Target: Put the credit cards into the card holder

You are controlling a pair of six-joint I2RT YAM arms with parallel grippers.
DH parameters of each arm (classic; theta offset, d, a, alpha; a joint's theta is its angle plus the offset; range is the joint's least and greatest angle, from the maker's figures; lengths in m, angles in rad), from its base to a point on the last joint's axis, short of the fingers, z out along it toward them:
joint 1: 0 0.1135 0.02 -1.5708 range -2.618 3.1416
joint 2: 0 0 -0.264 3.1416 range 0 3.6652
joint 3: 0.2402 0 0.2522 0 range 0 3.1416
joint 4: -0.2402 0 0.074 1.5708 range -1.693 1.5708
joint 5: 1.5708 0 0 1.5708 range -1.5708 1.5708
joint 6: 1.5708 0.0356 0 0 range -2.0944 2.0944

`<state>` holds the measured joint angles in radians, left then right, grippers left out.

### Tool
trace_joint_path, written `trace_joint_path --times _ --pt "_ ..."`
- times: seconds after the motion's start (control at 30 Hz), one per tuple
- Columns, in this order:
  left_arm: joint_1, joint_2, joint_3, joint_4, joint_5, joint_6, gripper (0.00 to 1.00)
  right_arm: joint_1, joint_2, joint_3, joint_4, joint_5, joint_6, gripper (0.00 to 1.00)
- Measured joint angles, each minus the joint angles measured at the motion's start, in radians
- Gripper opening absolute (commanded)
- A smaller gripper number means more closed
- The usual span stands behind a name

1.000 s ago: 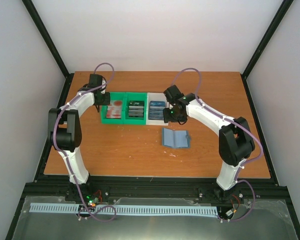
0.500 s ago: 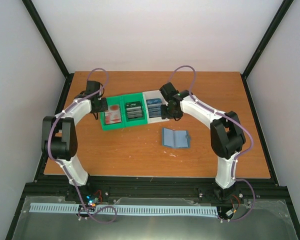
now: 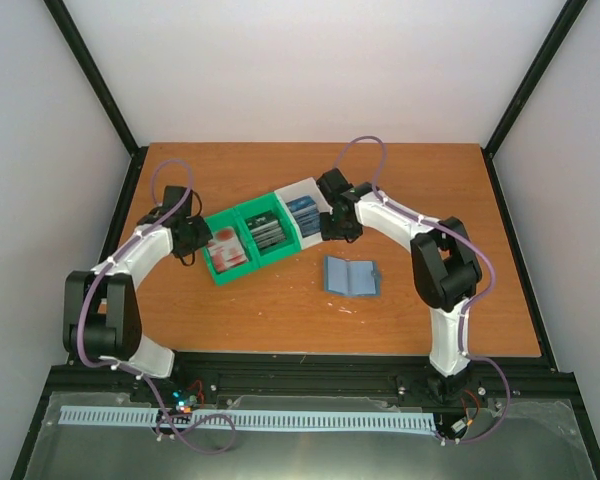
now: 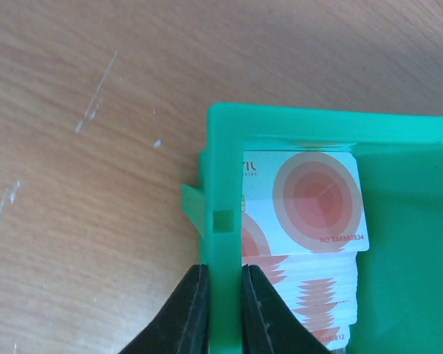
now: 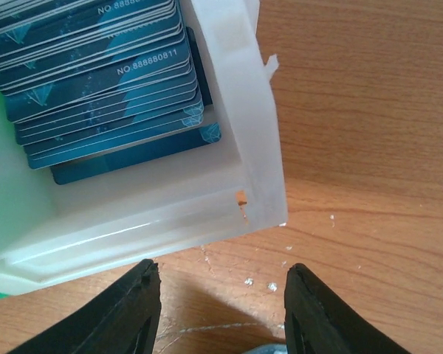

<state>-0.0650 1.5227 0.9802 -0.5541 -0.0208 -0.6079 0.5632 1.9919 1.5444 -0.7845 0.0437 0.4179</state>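
The left gripper point(image 4: 223, 279) was clenched on the side wall of the green bin point(image 4: 317, 124), the wall pinched between its jaws, and the red credit cards point(image 4: 317, 206) were stacked inside, just beside it. The right gripper point(image 5: 220, 284) was released, jaws apart with nothing between them, just short of a corner of the white bin point(image 5: 260, 133), in which blue cards point(image 5: 103, 81) were filed. The card holder point(image 3: 351, 276) lay open on the tabletop point(image 3: 430, 190), near the right gripper and apart from both bins.
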Motion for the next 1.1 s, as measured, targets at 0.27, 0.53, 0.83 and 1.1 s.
trace_joint_path --times 0.27,0.53,0.83,1.1 --pt "-0.015 -0.072 -0.101 -0.095 0.100 -0.058 0.51 -0.040 0.068 0.037 0.010 0.001 -0.011 0.39" --pt "-0.039 -0.176 -0.017 -0.207 0.135 0.064 0.66 -0.089 0.159 0.168 0.018 0.021 -0.050 0.38" --pt "-0.122 -0.127 0.097 -0.203 0.140 0.242 0.48 -0.098 0.206 0.246 0.032 0.019 -0.066 0.39" --pt "-0.134 0.007 0.098 -0.151 0.110 0.406 0.46 -0.097 0.009 -0.023 0.084 -0.077 -0.049 0.40"
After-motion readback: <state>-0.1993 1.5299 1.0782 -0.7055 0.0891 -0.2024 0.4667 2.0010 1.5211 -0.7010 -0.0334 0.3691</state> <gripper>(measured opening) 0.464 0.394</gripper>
